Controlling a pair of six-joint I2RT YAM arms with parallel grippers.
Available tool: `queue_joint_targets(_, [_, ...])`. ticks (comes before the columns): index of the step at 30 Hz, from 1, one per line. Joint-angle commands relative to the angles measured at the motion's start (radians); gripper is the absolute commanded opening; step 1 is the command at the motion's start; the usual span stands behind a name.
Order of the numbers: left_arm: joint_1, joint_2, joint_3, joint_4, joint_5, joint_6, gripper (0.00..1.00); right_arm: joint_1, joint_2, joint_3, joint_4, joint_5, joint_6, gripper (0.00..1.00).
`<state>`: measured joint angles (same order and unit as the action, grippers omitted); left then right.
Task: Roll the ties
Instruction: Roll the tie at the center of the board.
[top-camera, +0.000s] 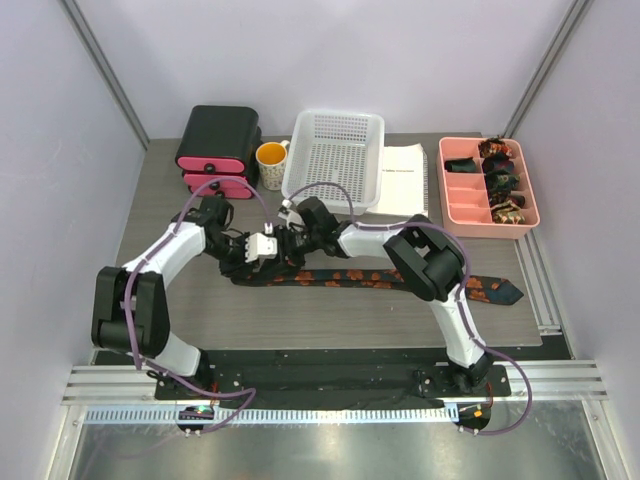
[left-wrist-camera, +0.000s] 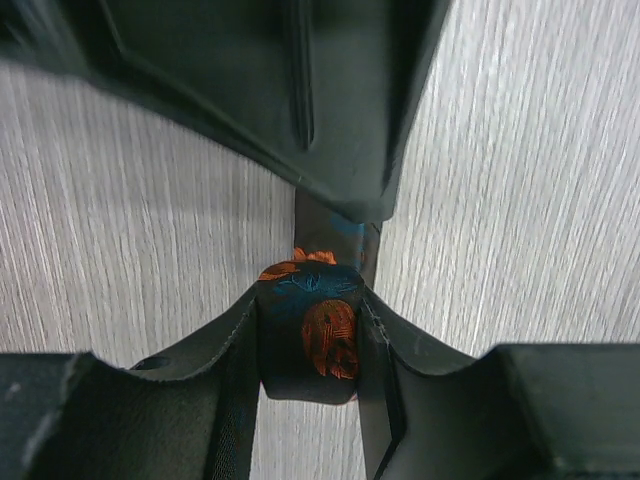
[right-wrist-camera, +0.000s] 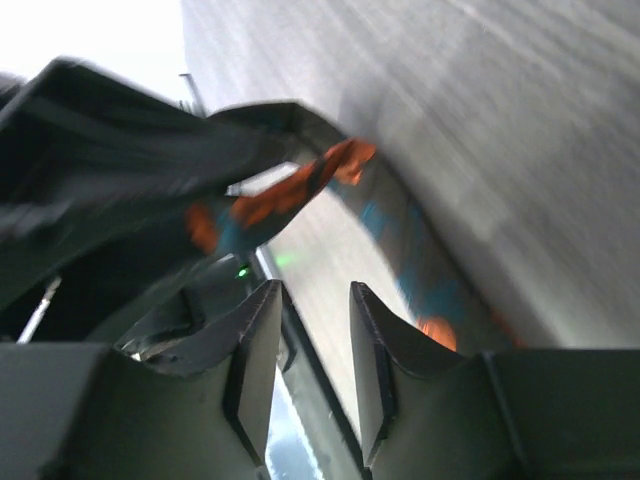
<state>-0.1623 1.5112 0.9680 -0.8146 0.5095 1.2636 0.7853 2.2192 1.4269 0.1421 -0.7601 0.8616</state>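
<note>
A long dark tie (top-camera: 400, 279) with orange blotches lies across the table, its pointed end (top-camera: 508, 291) at the right. Its left end is wound into a small coil (left-wrist-camera: 312, 335). My left gripper (left-wrist-camera: 310, 302) is shut on that coil, one finger pressed on each side; from above the left gripper (top-camera: 266, 249) sits over the tie's left end. My right gripper (right-wrist-camera: 312, 305) stands open with nothing between its fingers, just beside the left one (top-camera: 290, 232). The tie (right-wrist-camera: 425, 270) curves past it in the right wrist view. Several coiled ties (top-camera: 502, 178) sit in a pink tray.
The pink divided tray (top-camera: 462, 190) stands at the back right, with a sheet of paper (top-camera: 405, 180) beside it. A white basket (top-camera: 335, 150), a yellow mug (top-camera: 271, 160) and a black and pink box (top-camera: 218, 150) line the back edge.
</note>
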Motion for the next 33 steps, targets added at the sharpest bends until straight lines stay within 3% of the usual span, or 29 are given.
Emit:
queue_joint_targets(1, [-0.017,0.017,0.038,0.035,0.058,-0.038,0.39,-0.026,-0.11,-0.063,0.096,-0.038,0.045,0.42])
queue_joint_targets(11, [-0.04,0.066,0.021,0.109,0.077,-0.107,0.38,-0.026,-0.03,-0.08,0.299,-0.036,0.243,0.52])
queue_joint_targets(23, [-0.054,0.083,0.023,0.132,0.099,-0.141,0.38,-0.015,0.042,-0.057,0.349,-0.03,0.297,0.49])
queue_joint_targets(26, [-0.057,0.081,0.018,0.132,0.096,-0.138,0.38,-0.011,0.048,-0.048,0.364,-0.024,0.304,0.4])
queue_joint_targets(29, [-0.062,0.08,0.011,0.134,0.084,-0.135,0.39,-0.011,0.046,-0.049,0.37,-0.034,0.313,0.22])
queue_joint_targets(31, [-0.06,0.075,0.011,0.156,0.052,-0.18,0.44,-0.014,0.036,-0.059,0.358,-0.038,0.3,0.07])
queue_joint_targets(33, [-0.042,0.052,0.018,0.143,0.04,-0.176,0.53,-0.02,0.01,-0.074,0.282,-0.028,0.26,0.01])
